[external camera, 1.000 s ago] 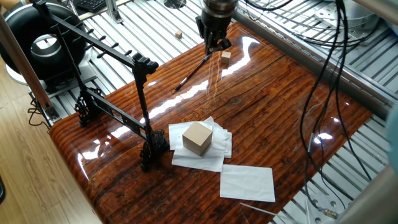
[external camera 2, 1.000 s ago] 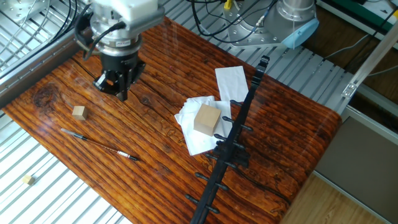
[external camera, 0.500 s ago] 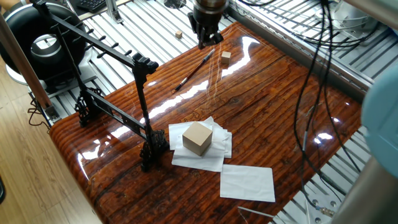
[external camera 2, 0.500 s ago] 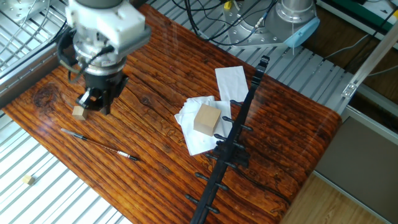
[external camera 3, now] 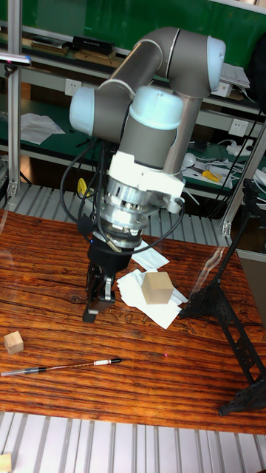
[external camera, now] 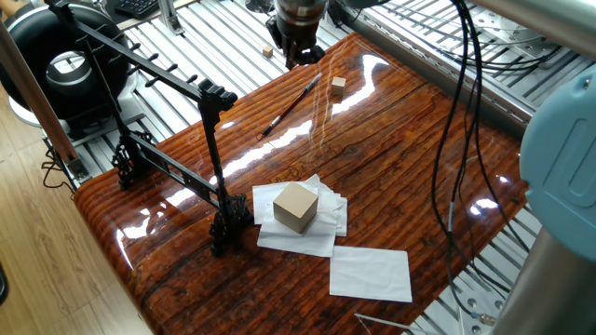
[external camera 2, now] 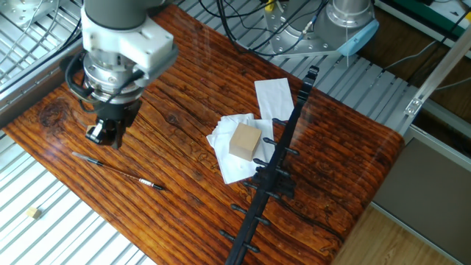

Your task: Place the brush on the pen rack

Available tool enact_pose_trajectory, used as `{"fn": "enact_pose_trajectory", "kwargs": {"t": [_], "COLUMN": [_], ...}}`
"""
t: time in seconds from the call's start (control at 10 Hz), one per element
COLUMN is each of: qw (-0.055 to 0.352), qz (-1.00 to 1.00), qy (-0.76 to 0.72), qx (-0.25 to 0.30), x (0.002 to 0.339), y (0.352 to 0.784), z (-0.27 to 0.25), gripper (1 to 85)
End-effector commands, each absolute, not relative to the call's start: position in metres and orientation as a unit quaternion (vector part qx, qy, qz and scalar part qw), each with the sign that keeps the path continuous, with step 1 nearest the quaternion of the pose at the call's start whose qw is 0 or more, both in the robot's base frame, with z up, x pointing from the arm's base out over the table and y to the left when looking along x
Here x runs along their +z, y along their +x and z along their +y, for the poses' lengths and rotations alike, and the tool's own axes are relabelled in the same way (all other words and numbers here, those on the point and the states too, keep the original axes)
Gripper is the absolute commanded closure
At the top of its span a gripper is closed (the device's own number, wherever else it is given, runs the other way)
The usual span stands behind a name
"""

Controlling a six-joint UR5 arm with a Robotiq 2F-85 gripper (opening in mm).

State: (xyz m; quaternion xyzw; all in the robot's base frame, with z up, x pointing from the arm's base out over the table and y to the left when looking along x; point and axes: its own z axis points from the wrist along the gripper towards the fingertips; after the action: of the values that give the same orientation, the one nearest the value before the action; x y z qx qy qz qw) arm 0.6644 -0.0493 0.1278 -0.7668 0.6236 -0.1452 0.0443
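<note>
The brush [external camera 2: 118, 171] is a thin dark stick lying flat on the wooden table, also seen as the brush [external camera: 292, 104] and the brush [external camera 3: 63, 366]. My gripper [external camera 2: 108, 136] hovers just above the table beside the brush's far end, fingers pointing down, open, nothing between them. It appears again as the gripper [external camera: 298, 58] and the gripper [external camera 3: 98, 304]. The pen rack [external camera: 149, 67] is a black frame with a long slanted pegged bar on two footed uprights, standing at the table's other side; the pen rack [external camera 2: 280, 151] and the pen rack [external camera 3: 235, 325] show it too.
A small tan cube [external camera: 337, 86] lies near the brush, seen also as the cube [external camera 3: 13, 341]. A larger cardboard box [external camera 2: 246, 140] sits on white papers [external camera: 371, 273] mid-table. Another little cube [external camera 2: 33, 213] rests on the slatted metal beyond the table edge. Cables [external camera: 461, 112] hang overhead.
The gripper has travelled across the table toward the brush and the table's edge, and now covers the small cube in the other fixed view. The brush, rack and box have not moved.
</note>
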Motion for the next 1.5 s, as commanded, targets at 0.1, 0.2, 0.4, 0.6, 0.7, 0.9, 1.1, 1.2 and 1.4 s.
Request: {"fn": "enact_pose_trajectory", "kwargs": {"t": [0.1,0.2,0.4,0.6,0.7,0.9,1.1,1.2,1.4], "qw": [0.058,0.057,0.053,0.052,0.052,0.052,0.053,0.051,0.036], "qz": [0.625,0.629,0.638,0.639,0.638,0.638,0.643,0.652,0.664], "qy": [-0.765,-0.762,-0.756,-0.755,-0.756,-0.756,-0.752,-0.745,-0.734], "qx": [-0.145,-0.143,-0.138,-0.135,-0.135,-0.135,-0.132,-0.133,-0.141], "x": [0.117,0.117,0.123,0.126,0.126,0.125,0.124,0.124,0.125], "y": [0.667,0.666,0.662,0.661,0.661,0.661,0.661,0.660,0.657], "z": [-0.045,-0.045,-0.047,-0.046,-0.046,-0.046,-0.045,-0.047,-0.056], "gripper": [84.3,84.3,84.3,84.3,84.3,84.3,84.3,84.3,84.3]}}
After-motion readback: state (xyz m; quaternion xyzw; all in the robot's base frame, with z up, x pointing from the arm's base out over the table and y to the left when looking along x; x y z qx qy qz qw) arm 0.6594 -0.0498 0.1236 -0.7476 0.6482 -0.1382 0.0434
